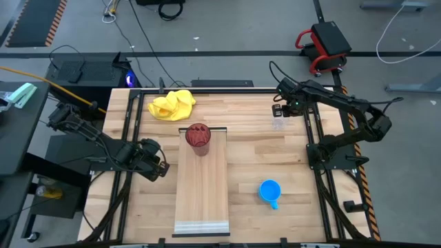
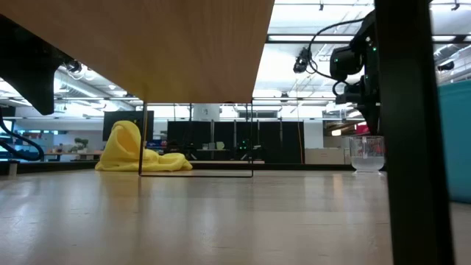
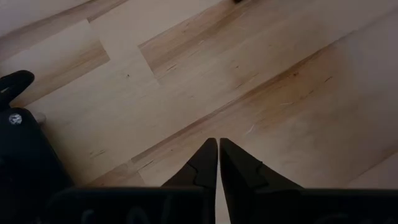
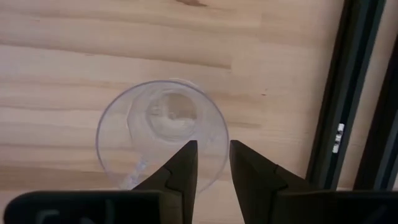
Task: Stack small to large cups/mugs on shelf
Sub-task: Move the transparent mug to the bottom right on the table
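We saw the shelf, a pale smooth board, long axis running front-to-back mid-table. The ribbed dark red tumbler stood upright on its far end. The blue mug sat on the table to the shelf's right, handle toward the front edge. The right gripper hung above the clear glass cup near the far right edge, fingers slightly apart, holding nothing. The left gripper was closed, empty, left of the shelf. Yellow cloth lay crumpled at the far side.

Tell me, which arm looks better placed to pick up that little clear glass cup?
The right. Its gripper hangs directly over the clear glass cup, fingers slightly apart above the rim. The left gripper is shut, over bare tabletop left of the shelf.
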